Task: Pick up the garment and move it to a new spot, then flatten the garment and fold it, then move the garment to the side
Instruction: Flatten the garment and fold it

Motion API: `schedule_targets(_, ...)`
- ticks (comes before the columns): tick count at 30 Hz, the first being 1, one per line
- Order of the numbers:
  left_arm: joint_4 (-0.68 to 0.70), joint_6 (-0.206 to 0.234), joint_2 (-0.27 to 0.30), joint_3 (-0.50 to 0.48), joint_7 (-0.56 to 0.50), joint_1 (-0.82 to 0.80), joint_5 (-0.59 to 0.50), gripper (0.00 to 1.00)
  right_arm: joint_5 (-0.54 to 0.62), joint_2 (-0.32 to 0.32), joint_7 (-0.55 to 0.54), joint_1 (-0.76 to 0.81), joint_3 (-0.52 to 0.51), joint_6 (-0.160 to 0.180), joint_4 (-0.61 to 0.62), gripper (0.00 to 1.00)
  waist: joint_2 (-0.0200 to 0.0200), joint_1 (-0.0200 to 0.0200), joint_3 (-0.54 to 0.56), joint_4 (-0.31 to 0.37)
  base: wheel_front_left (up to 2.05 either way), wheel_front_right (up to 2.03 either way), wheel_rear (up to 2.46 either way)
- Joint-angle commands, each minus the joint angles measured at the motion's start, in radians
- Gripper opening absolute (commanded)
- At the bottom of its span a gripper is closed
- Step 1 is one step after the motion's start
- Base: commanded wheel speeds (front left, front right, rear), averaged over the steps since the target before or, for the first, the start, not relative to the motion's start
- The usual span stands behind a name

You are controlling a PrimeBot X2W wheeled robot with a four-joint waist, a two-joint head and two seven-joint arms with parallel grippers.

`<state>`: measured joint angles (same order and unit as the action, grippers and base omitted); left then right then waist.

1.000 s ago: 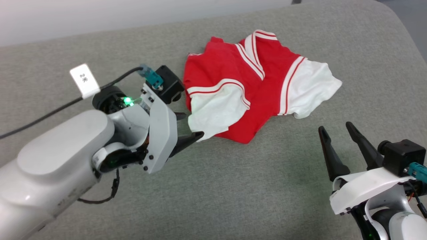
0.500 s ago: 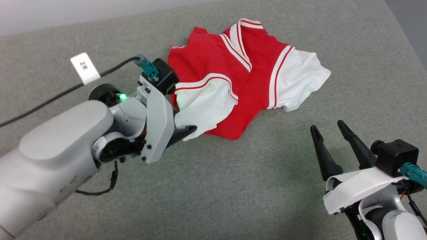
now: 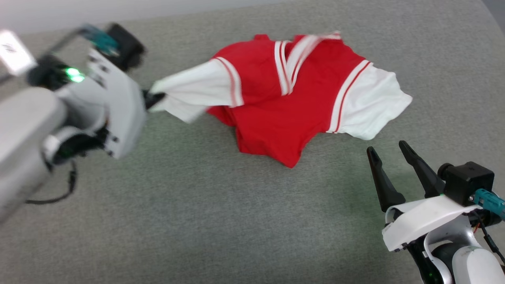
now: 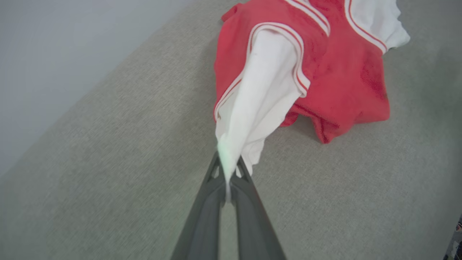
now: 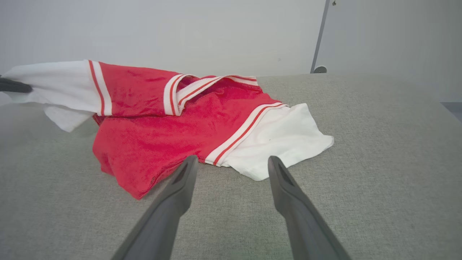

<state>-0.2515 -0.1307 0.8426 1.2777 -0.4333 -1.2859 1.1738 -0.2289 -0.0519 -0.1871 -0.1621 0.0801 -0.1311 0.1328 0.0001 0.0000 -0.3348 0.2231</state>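
Pinching the tip of a white sleeve [image 4: 263, 90] between fingers closed tight together, the left end effector [image 3: 152, 98] holds one side of the garment [image 3: 276, 114] lifted off the grey cloth-covered tabletop [image 3: 197, 205] at ten o'clock in the head view, the sleeve drawn taut toward it. The jersey's red body lies crumpled just above the frame's centre, its striped collar [image 3: 294, 55] at twelve o'clock and its other white sleeve [image 3: 371, 106] spread flat toward two o'clock. At four o'clock the right end effector [image 3: 386, 149] hovers with its two dark fingers spread wide and empty, near the garment's hem but apart from it, tips aimed at that flat sleeve. The left arm [image 3: 23, 130] appears blurred
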Motion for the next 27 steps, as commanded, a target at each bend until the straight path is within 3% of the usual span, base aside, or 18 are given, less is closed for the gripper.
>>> schedule_targets(1,-0.017,0.0,0.012,0.0,0.008,-0.012,0.03,0.0,0.003,0.002,-0.004,-0.013,0.004,0.001,-0.001,1.0,-0.0001,0.0,0.007,-0.018,0.0,0.0,0.0)
schedule_targets(6,-0.091,0.0,0.056,-0.029,0.033,-0.038,0.117,0.0,0.005,0.002,-0.012,-0.016,0.002,0.001,-0.002,1.0,-0.0001,0.0,0.012,-0.034,0.0,0.0,0.0)
schedule_targets(12,-0.227,0.0,0.068,-0.04,0.161,-0.015,0.112,0.0,-0.003,0.002,-0.016,-0.02,0.016,0.001,0.003,1.0,-0.0001,0.0,0.001,-0.032,0.0,0.0,0.0)
schedule_targets(16,-0.372,0.001,0.044,-0.044,0.161,0.016,0.157,0.0,0.002,0.002,-0.022,-0.023,0.018,0.001,0.012,1.0,-0.0001,0.0,-0.011,-0.02,0.0,0.0,0.0)
schedule_targets(23,-0.604,0.053,-0.028,-0.136,0.06,0.075,0.377,0.0,0.003,0.002,-0.029,-0.03,0.028,0.001,0.03,1.0,-0.0001,0.0,-0.048,0.009,0.0,0.0,0.0)
schedule_targets(27,-0.691,0.056,-0.047,-0.143,0.054,0.089,0.396,0.0,0.005,0.002,-0.027,-0.032,0.031,0.001,0.037,1.0,-0.0001,0.0,-0.07,0.022,0.0,0.0,0.0)
